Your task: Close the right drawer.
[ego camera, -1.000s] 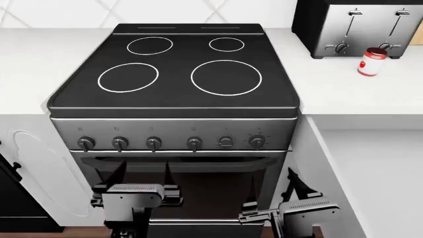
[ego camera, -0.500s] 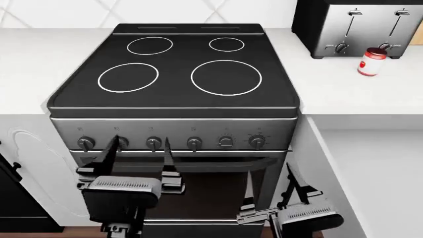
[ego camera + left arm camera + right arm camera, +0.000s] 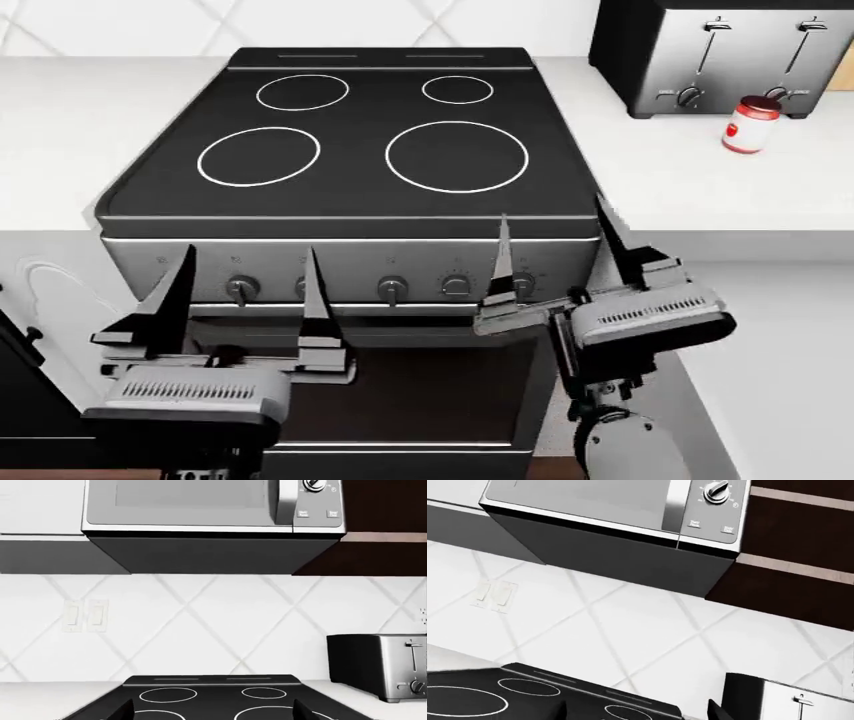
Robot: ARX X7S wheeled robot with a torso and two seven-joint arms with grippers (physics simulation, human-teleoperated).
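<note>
Since a second ago both my arms rose before the stove (image 3: 354,150), left pincer (image 3: 240,320) and right pincer (image 3: 550,265) spread, empty; the drawer (image 3: 787,360) stands open at right, so I should push its front squarely.

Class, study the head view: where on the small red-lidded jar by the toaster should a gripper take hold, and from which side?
Grip the jar around its white body, below the red lid. Its round sides suit two opposed fingers. Come from the robot's side or from above, because the toaster stands close behind it and blocks the rear. The jar stands upright, so match the fingers to its upright sides.
</note>
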